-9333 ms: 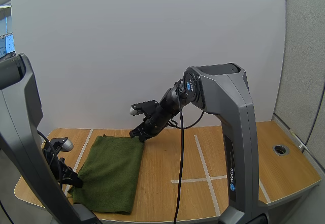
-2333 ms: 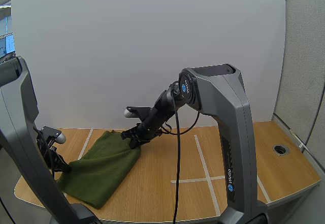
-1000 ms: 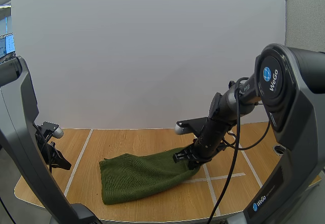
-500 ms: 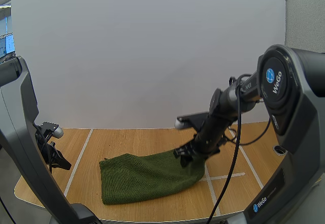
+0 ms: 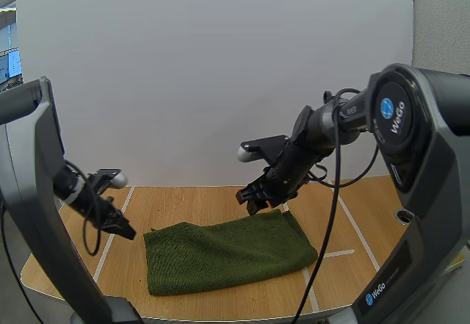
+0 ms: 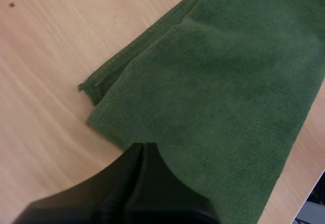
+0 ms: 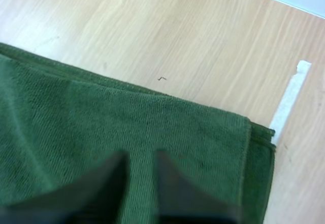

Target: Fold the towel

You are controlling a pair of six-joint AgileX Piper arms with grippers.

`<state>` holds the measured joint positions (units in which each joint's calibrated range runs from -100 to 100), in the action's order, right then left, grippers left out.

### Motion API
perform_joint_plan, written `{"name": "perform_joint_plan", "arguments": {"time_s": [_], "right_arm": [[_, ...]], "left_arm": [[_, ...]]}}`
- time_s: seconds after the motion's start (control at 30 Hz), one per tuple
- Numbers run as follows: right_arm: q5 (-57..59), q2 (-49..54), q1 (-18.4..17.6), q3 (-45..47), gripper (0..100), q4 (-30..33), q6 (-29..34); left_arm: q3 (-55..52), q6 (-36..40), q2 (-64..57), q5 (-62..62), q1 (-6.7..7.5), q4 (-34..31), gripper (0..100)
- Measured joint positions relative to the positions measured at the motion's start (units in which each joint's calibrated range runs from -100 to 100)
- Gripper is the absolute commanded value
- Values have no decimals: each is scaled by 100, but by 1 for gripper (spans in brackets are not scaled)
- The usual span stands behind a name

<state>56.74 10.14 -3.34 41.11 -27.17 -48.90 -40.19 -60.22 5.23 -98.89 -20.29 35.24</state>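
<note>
So the green towel [image 5: 228,254] is lying flat on the tabletop [image 5: 191,200], folded into a wide rectangle. It sits toward the front edge, roughly midway between the left and right edges. You can see the doubled layers along its edges in both wrist views.

The right gripper [image 5: 253,202] hangs just above the towel's far edge, near the right corner, and isn't touching it as far as I can see. Its fingers [image 7: 114,176] stand a little apart with a narrow gap and nothing pinched between them, so it's empty-handed. A strip of white tape [image 7: 287,103] runs on the wood just beside that towel corner.

The left gripper [image 5: 125,232] is near the towel's far left corner, over bare wood in the high view. Its own wrist view shows the fingers pressed together into one dark wedge, clamped on nothing, with the tip lined up with the towel's edge.
</note>
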Motion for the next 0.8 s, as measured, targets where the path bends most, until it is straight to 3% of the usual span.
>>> {"name": "perform_joint_plan", "arguments": {"time_s": [0.13,0.43,0.57,0.8], "right_arm": [[-348,-243,0,0,0,-110,-104],[-443,-946,0,0,0,-153,-190],[-503,-1123,0,0,0,-129,-200],[-674,-1236,95,0,0,128,-210]], "left_arm": [[0,228,0,0,308,-25,0],[-332,396,139,323,732,-162,0],[-451,417,526,708,839,-189,0],[-450,550,780,1020,853,-256,0]]}}
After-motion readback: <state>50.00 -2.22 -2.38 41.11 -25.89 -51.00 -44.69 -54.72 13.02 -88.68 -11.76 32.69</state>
